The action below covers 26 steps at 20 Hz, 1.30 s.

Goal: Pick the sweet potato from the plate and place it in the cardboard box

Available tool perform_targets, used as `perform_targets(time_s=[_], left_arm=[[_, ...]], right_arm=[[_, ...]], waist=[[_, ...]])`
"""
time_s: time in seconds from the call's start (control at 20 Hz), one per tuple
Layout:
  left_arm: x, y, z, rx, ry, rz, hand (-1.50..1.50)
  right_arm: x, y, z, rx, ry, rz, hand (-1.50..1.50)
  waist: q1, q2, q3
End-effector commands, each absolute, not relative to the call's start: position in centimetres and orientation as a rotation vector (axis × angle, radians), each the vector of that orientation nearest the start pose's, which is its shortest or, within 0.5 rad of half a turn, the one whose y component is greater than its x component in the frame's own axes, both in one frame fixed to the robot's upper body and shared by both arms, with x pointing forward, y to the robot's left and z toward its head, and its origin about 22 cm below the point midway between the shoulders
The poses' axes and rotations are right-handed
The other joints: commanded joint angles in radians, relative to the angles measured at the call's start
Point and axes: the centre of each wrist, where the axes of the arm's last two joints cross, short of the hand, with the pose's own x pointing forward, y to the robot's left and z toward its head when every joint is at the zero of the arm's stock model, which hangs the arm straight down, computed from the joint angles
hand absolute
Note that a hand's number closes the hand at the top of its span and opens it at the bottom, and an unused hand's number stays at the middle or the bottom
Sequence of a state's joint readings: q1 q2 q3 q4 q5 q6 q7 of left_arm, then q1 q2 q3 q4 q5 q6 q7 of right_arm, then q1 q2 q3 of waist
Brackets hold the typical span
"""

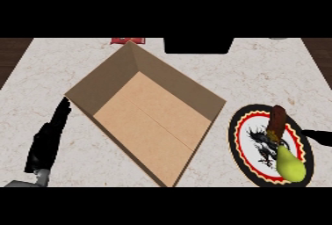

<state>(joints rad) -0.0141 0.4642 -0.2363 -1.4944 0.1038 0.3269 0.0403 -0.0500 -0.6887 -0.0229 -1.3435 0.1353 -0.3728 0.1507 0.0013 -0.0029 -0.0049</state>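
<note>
The sweet potato (pixel 279 119), a reddish-brown stub, lies on the far part of a round plate (pixel 241 132) with a black rim and a dragon picture, at the right of the counter. The open cardboard box (pixel 156 118) sits in the middle, turned diagonally, with nothing inside. My left hand (pixel 48 140) rests at the box's left side, fingers straight and pointing away from me, holding nothing. Only a black sliver of my right hand (pixel 319 137) shows at the right edge, just beside the plate's rim and a little to the right of the sweet potato.
A yellow-green pear (pixel 290 165) lies on the near part of the same plate. At the counter's far edge are a small red object (pixel 128 40) and a black block (pixel 198 45). Dark wood shows past the counter's far corners.
</note>
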Motion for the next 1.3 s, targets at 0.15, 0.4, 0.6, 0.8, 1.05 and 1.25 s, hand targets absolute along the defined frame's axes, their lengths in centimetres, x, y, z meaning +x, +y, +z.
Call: perform_targets(time_s=[0.15, 0.4, 0.6, 0.8, 1.05, 1.25], left_arm=[[23.6, 29.0, 1.1, 0.358, -1.430, -0.201, 0.00], [24.2, 28.1, 1.7, 0.379, -1.442, -0.205, 0.00], [24.0, 29.5, 0.7, 0.380, -1.444, -0.196, 0.00], [24.7, 28.4, -0.5, 0.390, -1.448, -0.214, 0.00], [22.0, 29.5, 2.0, 0.375, -1.450, -0.204, 0.00], [24.1, 30.0, 1.5, 0.376, -1.446, -0.182, 0.00]], right_arm=[[25.2, -38.8, 8.5, -0.855, -0.912, 0.552, -1.50], [27.8, -33.8, 10.2, -0.823, -0.840, 0.553, -1.50], [28.6, -31.6, 10.4, -0.834, -0.804, 0.524, -1.50], [29.4, -31.4, 8.4, -0.857, -0.787, 0.519, -1.50], [27.0, -33.6, 5.7, -0.844, -0.731, 0.515, -1.50], [27.1, -34.2, 8.1, -0.828, -0.711, 0.528, -1.50]], waist=[[0.010, 0.000, 0.001], [0.011, 0.003, 0.004], [0.006, 0.003, 0.004], [0.002, 0.003, 0.005], [0.003, 0.002, 0.005], [-0.002, 0.002, 0.005]])
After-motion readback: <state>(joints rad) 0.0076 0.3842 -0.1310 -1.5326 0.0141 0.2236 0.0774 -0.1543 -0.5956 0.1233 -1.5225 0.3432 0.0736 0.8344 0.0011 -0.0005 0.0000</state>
